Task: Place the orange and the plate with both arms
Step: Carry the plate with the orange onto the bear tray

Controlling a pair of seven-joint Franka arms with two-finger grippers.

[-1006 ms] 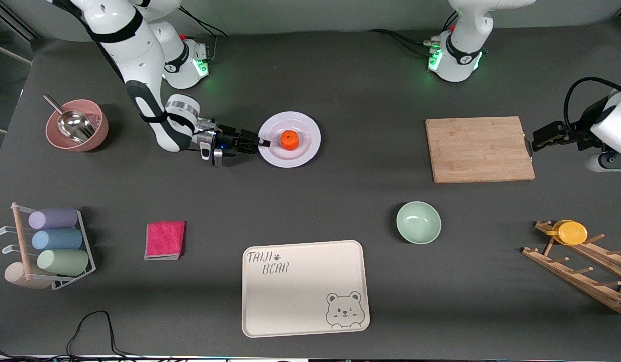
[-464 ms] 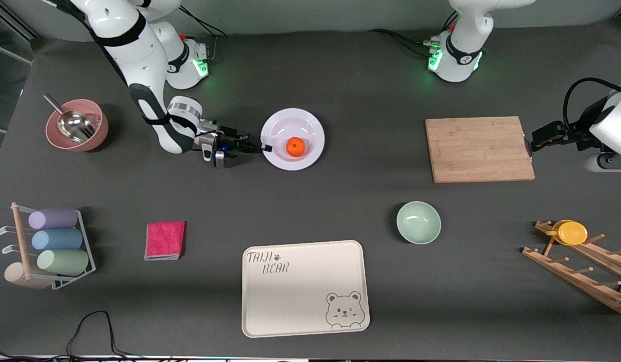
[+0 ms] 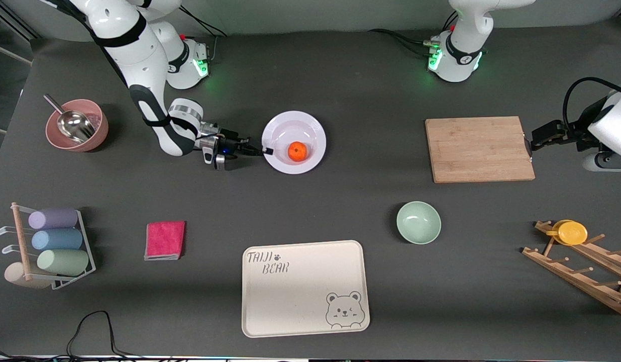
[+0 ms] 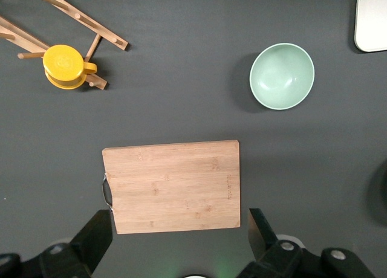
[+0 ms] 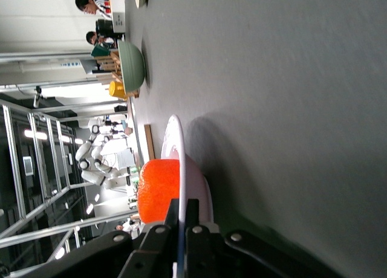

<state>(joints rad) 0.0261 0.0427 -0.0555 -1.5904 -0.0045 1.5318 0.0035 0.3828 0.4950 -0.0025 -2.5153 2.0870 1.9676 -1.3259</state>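
Note:
The white plate [image 3: 294, 118] carries the orange [image 3: 297, 151] at its middle. My right gripper [image 3: 265, 150] is shut on the plate's rim at the side toward the right arm's end. In the right wrist view the fingers [image 5: 192, 213] pinch the thin rim of the plate [image 5: 175, 151], with the orange [image 5: 158, 190] just past them; the plate looks slightly raised above its shadow. My left gripper [image 3: 534, 140] is open and empty, up in the air by the handle end of the cutting board [image 3: 479, 149]. In the left wrist view its gripper [image 4: 179, 235] frames the board [image 4: 171, 186].
A pale green bowl [image 3: 418, 222] and the cream bear tray [image 3: 304, 287] lie nearer the camera. A pink bowl with a scoop [image 3: 77, 125], a cup rack [image 3: 49, 246] and a pink cloth [image 3: 165, 240] are toward the right arm's end. A wooden rack with a yellow cup [image 3: 572, 233] is toward the left arm's end.
My right gripper has closed on the plate's rim and shifted plate and orange a little toward the left arm's end. The left arm has not moved.

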